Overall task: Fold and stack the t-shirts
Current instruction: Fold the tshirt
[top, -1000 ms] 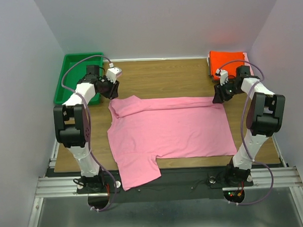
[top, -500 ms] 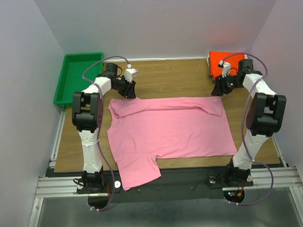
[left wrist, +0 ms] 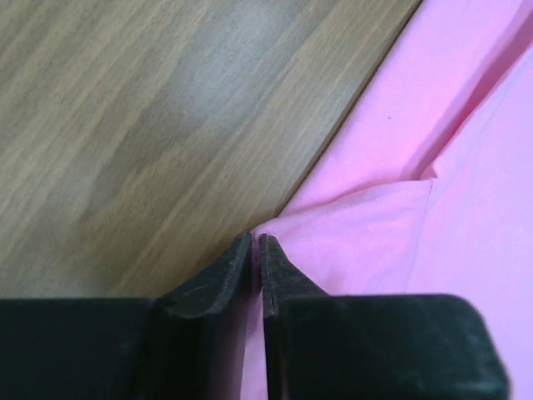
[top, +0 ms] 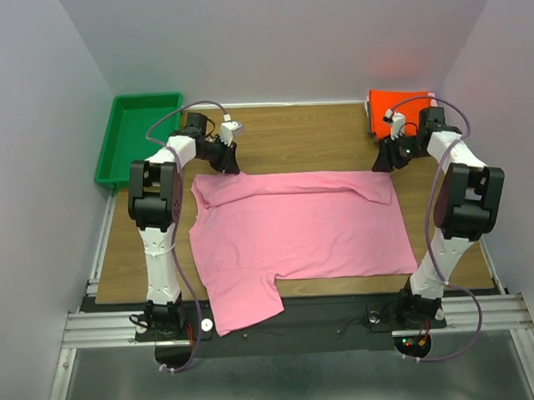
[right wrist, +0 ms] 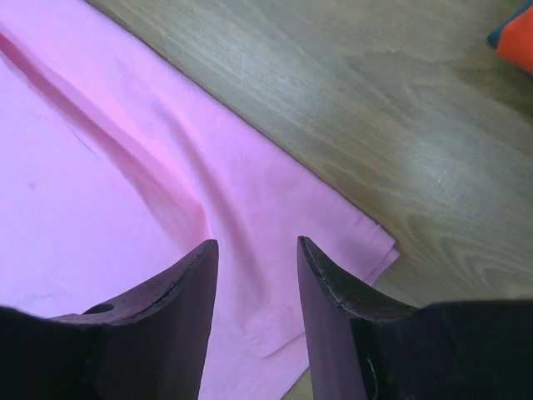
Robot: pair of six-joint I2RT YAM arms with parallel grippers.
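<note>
Pink t-shirt [top: 294,230] spread flat on table [top: 291,133], near-left part overhanging the front edge. Left gripper [left wrist: 256,242] pinched closed on its far-left edge. Right gripper [right wrist: 256,250] fingers apart over its far-right corner. Orange-red t-shirt [top: 395,103] at far-right corner.

Lit brightly and evenly from above in the top view, with no hard glare. Threw only soft, short shadows beside the arms and along the folds of the pink t-shirt [top: 294,230]. Picked up a faint orange glow on the back wall [top: 403,72] above the orange-red t-shirt [top: 393,102]. Held the table [top: 291,138] sharp. Went soft in the left wrist view: blurred the wood grain, caught a pale sheen patch, left the left fingers [left wrist: 208,283] near-black. Rendered the right fingers [right wrist: 158,308] dark and soft-edged, with thin rim highlights. Shaded the cloth wrinkles gently there.
</note>
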